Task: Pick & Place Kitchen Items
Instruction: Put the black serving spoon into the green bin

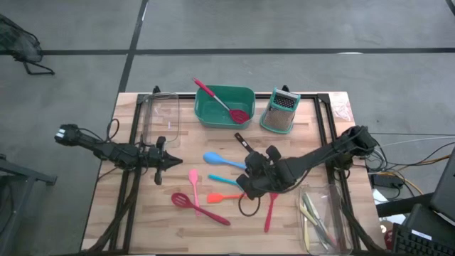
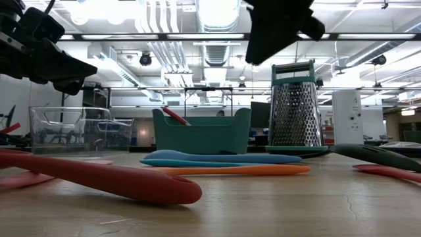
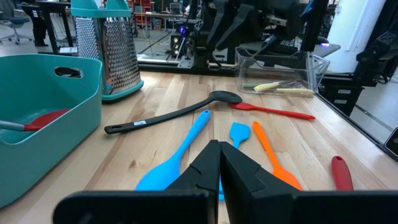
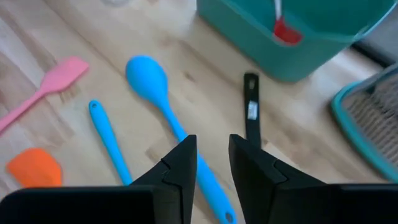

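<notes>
Reaching in from the table's right edge, the right arm stretches toward the middle, its right gripper [image 1: 250, 178] hovering above the blue long-handled plastic spoon [image 4: 163, 106], fingers [image 4: 180, 163] a narrow gap apart and holding nothing. That spoon lies flat on the wooden table [image 1: 298, 142], bowl toward the teal rectangular plastic tub [image 1: 206, 114], beside the black ladle [image 4: 250, 109]. Over the table's left side, the left gripper [image 1: 169, 163] waits, fingers pressed together and empty.
</notes>
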